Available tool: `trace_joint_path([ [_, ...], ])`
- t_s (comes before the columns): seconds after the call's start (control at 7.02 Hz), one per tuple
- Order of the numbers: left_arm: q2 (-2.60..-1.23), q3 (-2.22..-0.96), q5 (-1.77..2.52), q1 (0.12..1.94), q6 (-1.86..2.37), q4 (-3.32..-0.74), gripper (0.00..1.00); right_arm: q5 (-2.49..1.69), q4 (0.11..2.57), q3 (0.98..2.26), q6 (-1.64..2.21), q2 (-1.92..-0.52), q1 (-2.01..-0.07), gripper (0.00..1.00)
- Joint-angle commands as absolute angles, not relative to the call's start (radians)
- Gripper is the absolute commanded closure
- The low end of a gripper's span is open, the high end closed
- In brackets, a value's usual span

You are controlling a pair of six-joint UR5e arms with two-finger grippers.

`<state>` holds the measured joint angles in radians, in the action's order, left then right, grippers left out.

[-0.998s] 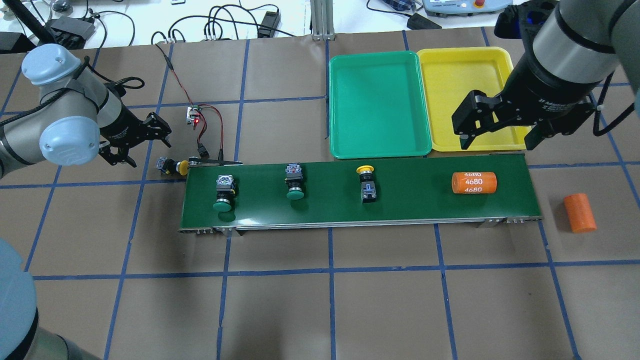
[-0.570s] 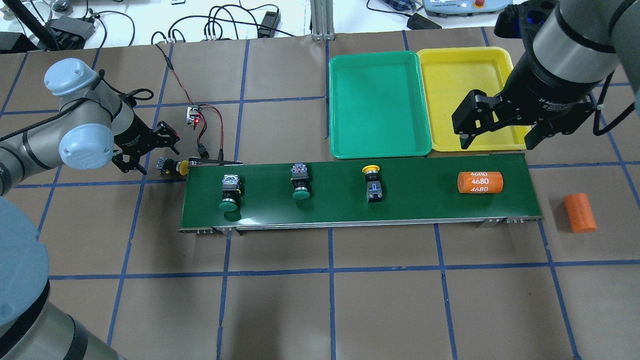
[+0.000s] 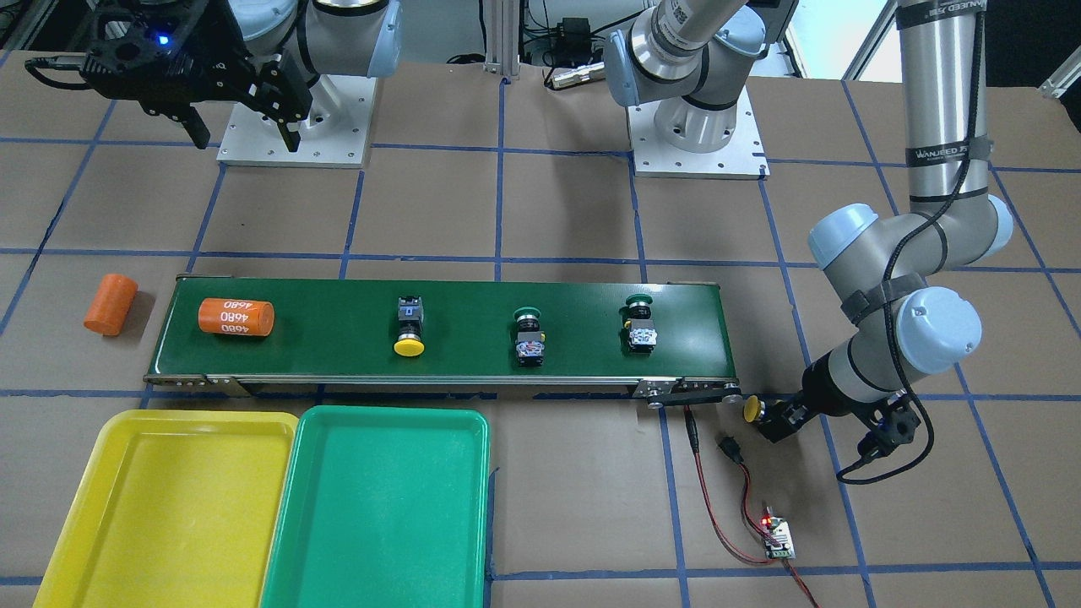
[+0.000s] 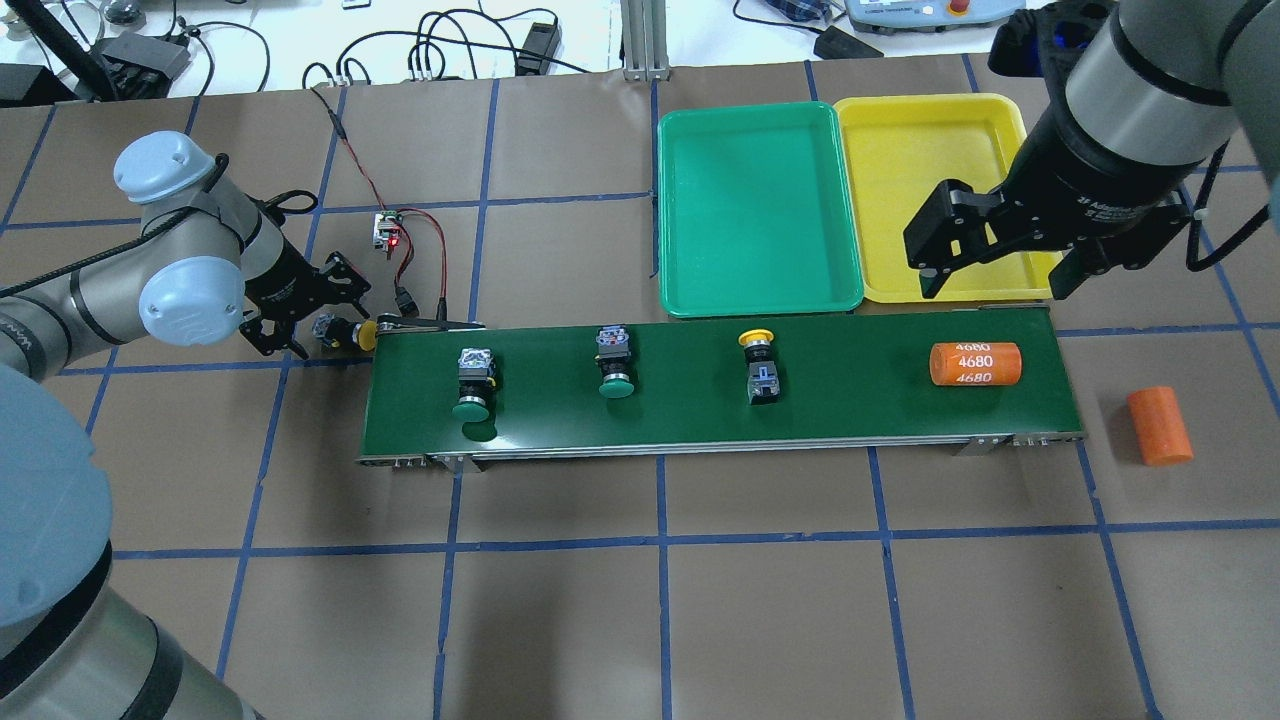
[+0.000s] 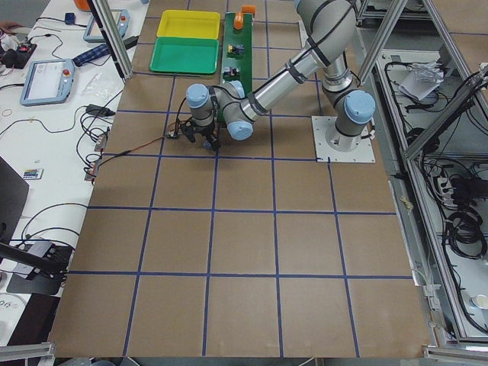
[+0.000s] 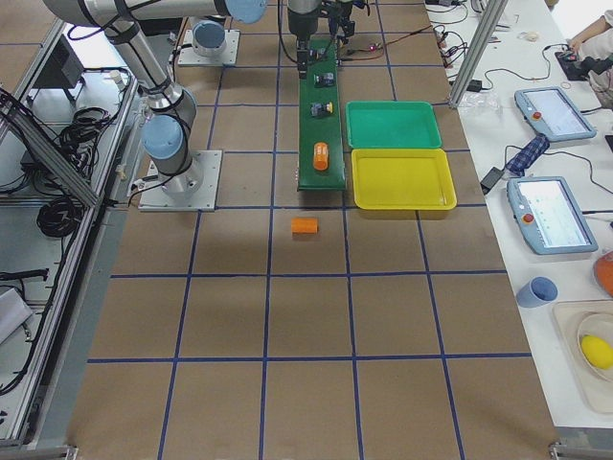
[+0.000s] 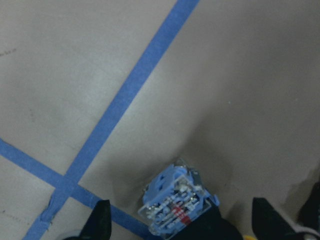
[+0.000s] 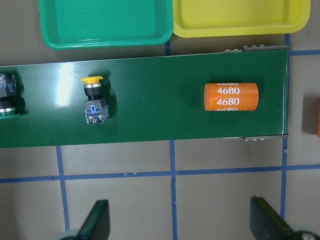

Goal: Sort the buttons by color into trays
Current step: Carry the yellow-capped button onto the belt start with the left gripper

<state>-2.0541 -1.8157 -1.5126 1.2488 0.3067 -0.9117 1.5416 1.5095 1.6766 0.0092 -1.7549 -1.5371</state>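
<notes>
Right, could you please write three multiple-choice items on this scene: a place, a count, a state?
1. Where is the yellow-capped push-button by the left gripper? A on the dark-green conveyor belt; B on the brown table; C held in the air.
2. How many green-capped push-buttons lie on the belt? A one; B three; C two.
3. The right gripper is: A open and empty; B shut; C out of view.
Key: 1B, it lies off the belt's end; 2C, two green caps show; 3A, its jaws stand apart, nothing between.
</notes>
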Motion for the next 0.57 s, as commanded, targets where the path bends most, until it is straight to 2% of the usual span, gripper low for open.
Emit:
trace_joint_path([
  [0.0, -2.051, -1.81, -1.509, 1.244, 0.252, -0.913, 1.0, 1.542, 1.509, 1.677, 0.009, -1.755, -1.537, 0.0],
  [0.29, -2.045, -1.772, -1.525, 1.244, 0.11, -0.913, 1.0, 1.542, 1.509, 1.677, 0.009, -1.755, -1.537, 0.0],
  [0.43, -2.043, -1.713, -1.552, 1.243, -0.006, -0.931, 1.0, 1.542, 1.509, 1.677, 0.009, -1.755, -1.537, 0.0],
])
